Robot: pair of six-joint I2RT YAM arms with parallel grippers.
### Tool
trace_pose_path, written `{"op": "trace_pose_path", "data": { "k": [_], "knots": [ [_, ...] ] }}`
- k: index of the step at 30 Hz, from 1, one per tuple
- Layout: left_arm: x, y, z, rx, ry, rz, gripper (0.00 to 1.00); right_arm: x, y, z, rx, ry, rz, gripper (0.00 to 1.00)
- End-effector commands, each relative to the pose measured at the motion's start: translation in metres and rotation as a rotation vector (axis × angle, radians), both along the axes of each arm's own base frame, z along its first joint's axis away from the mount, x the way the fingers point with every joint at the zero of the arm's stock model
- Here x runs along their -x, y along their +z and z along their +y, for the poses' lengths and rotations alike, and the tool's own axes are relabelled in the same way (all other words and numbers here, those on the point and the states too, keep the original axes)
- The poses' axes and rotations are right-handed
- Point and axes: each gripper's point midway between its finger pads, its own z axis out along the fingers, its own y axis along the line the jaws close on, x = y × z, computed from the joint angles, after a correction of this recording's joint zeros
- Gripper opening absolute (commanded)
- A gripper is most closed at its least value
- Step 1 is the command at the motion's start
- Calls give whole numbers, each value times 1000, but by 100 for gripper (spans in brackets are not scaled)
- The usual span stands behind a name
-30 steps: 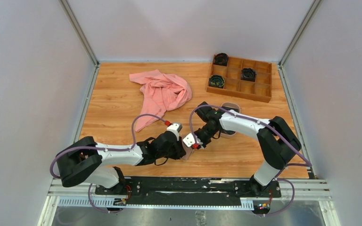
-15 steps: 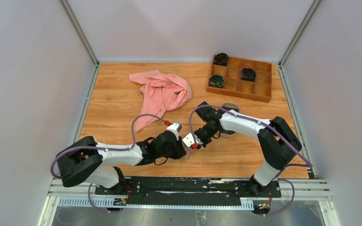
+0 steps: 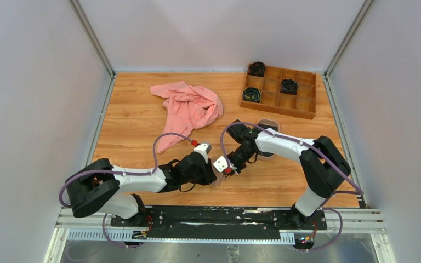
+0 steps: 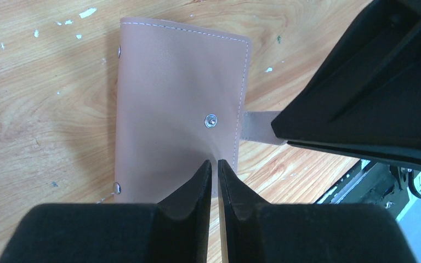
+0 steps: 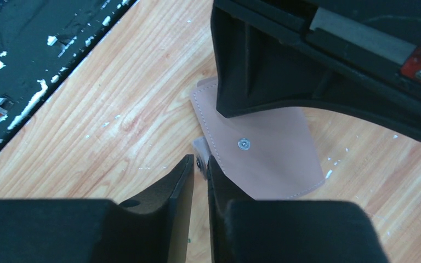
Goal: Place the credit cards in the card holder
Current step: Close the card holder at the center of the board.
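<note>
Two arms reach in from the black base rail (image 3: 219,215) at the bottom edge of the overhead view. The left arm (image 3: 137,179) comes from the lower left and the right arm (image 3: 288,144) bends back from the lower right. Their tips meet just below the centre of the frame, low over the wooden table (image 3: 131,131).

Between those tips lies the card holder (image 4: 175,109), a flat tan wallet folded shut on the wood, with its stitched cover and small snap stud (image 4: 211,120) facing up.

In the left wrist view the left gripper (image 4: 214,164) enters from the bottom centre. Its fingers are drawn almost together, leaving only a sliver between them, and their tips sit on the holder's lower right corner. They appear clamped on that edge.

In the right wrist view the right gripper (image 5: 199,164) rises from the bottom edge. Its fingers are nearly closed and nip the short strap tab (image 5: 199,149) that sticks out from the holder's side. The rest of the holder spreads toward the centre right, its upper part hidden under the left gripper's black body.

Farther back in the overhead view, an oval tray (image 3: 268,121) sits just beyond the right forearm and is partly covered by it. Its contents are too small to tell. A crumpled pink cloth (image 3: 189,107) lies left of centre in the upper half. A wooden compartment box (image 3: 277,111) stands at the upper right, with dark round items (image 3: 288,86) in some of its cells.
</note>
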Motion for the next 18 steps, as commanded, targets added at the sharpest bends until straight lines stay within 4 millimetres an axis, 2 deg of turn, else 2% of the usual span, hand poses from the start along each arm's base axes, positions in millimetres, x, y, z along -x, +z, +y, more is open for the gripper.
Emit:
{"op": "trace_pose_path", "data": {
  "k": [1,5,14,18],
  "knots": [
    [14,-31,23,-110,-14,66,14,18,7,0,-8,53,40,14],
    [14,-30,22,-107,-15,65,14,12,7,1,7,48,17,1],
    [15,-34,22,-112,-19,72,14,-8,10,17,-16,35,-52,0],
    [15,-32,21,-86,-19,81,14,-4,4,25,-14,83,-60,0]
  ]
}}
